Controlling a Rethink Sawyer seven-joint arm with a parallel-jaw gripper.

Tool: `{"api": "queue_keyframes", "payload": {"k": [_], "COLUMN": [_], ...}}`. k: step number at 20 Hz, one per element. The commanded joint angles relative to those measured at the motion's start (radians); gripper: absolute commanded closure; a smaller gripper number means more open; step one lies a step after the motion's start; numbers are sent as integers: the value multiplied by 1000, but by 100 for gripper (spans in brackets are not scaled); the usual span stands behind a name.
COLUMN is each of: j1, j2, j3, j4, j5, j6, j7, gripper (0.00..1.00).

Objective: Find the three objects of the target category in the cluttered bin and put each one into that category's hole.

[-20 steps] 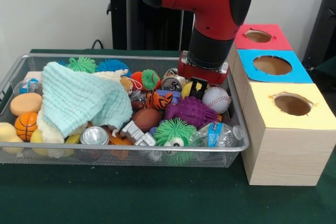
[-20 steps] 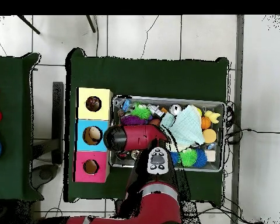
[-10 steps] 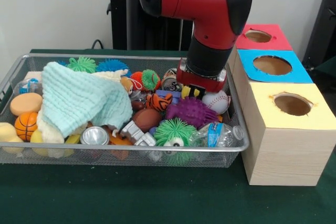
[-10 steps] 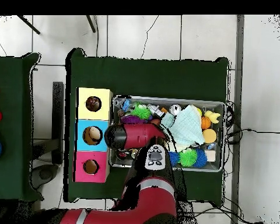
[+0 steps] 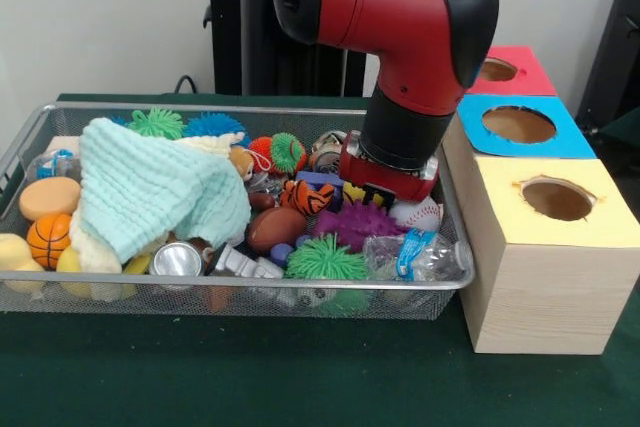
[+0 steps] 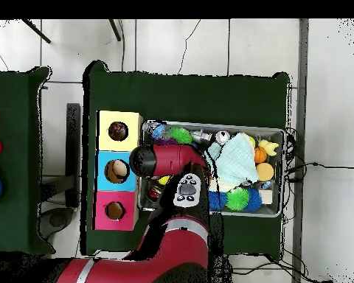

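Reaching into bin [image 5: 40,127], end effector [image 5: 385,182]

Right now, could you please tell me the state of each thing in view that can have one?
Gripper: low in the bin's right end, fingers hidden.
Wire mesh bin: full of clutter.
Mint cloth: crumpled over toys at the left.
Plastic bottle: lying on its side.
Silver can: upright, end facing up.
Yellow box: hole uncovered.
Blue box: hole uncovered.

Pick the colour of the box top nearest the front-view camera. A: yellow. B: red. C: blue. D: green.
A: in the front view the yellow-topped box stands closest, with the blue-topped box behind it and the red-topped box farthest back.
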Motion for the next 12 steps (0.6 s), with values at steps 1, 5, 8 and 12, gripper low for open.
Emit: {"api": "queue_keyframes", "payload": {"k": [1, 5, 8, 12], "j1": [-45, -94, -127, -193], "j2": [43, -79, -117, -144], "j3": [158, 184, 197, 205], "j4": [27, 155, 190, 240], "j5": [67, 58, 43, -3], "j6": [-73, -41, -27, -51], "j7": [126, 78, 48, -4], "gripper": [100, 100, 100, 100]}}
